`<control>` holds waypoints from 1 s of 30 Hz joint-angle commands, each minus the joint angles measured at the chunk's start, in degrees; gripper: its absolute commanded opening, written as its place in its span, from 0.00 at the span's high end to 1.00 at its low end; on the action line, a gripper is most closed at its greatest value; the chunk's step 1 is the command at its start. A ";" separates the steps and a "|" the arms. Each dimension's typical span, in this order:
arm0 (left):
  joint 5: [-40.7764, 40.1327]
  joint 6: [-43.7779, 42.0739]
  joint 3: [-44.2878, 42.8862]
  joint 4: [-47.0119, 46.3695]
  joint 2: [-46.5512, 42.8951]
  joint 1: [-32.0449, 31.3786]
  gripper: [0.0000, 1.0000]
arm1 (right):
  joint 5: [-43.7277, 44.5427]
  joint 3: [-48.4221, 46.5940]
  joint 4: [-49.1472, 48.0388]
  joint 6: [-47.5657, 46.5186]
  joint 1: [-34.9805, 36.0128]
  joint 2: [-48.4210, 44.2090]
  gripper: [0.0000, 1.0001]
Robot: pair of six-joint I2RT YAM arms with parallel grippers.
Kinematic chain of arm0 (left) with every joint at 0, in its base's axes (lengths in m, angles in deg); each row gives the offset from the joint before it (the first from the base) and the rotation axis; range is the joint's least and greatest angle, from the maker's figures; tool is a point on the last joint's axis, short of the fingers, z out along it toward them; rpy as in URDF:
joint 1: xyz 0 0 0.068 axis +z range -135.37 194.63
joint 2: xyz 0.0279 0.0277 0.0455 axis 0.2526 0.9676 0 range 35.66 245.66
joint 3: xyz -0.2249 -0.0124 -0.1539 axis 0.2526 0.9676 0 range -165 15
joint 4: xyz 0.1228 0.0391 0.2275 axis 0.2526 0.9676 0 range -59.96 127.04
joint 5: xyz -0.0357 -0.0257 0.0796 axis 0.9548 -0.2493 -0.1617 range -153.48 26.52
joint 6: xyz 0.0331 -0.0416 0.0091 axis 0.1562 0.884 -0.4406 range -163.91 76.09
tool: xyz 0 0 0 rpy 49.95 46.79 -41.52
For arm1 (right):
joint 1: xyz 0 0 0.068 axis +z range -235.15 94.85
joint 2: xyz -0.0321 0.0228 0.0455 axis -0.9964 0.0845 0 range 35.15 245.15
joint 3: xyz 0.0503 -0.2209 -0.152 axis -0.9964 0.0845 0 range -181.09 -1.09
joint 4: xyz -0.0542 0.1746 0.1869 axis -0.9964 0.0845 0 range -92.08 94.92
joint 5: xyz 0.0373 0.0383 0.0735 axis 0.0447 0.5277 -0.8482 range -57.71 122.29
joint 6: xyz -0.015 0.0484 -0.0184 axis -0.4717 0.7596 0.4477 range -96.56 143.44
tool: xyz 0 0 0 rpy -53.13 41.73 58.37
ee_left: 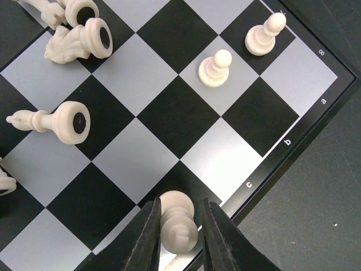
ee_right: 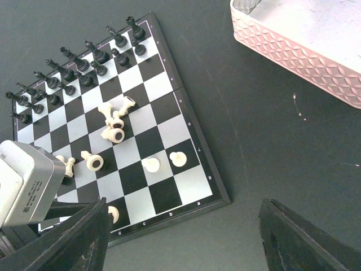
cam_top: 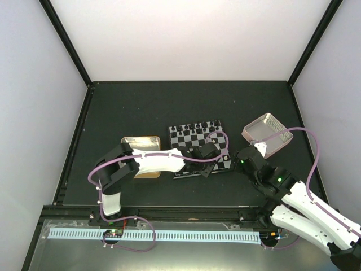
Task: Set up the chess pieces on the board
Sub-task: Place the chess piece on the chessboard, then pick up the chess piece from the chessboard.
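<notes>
The board [cam_top: 192, 135] lies mid-table. Black chess pieces [ee_right: 73, 73] stand in two rows along its far side. Near the corner, two cream pawns [ee_left: 215, 68] stand upright, and several cream pieces [ee_left: 62, 121] lie toppled mid-board. My left gripper [ee_left: 180, 206] straddles an upright cream piece [ee_left: 177, 223] on a black edge square. One finger is against the piece and a gap shows at the other, so the jaws are slightly open. My right gripper [ee_right: 185, 226] hovers wide open and holds nothing, just off the board's near right corner.
A pink-sided tray [cam_top: 268, 134] stands right of the board, close to my right arm. A gold-rimmed tin tray [cam_top: 141, 144] lies left of the board, partly under my left arm. Black frame posts and white walls bound the dark table.
</notes>
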 commanded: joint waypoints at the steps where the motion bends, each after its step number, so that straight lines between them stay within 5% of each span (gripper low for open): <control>1: -0.50 -0.18 -1.43 -1.18 0.05 0.33 0.78 | 1.14 0.28 -0.91 -0.39 -0.20 -0.72 0.27; 17: -0.77 2.83 8.01 -3.63 -20.47 5.04 0.53 | -6.36 -1.06 -8.15 -8.48 -0.15 3.16 0.26; 30: -8.08 6.98 27.24 -8.33 -52.90 12.36 0.49 | -17.50 -12.19 -18.19 -21.87 -0.14 32.21 0.36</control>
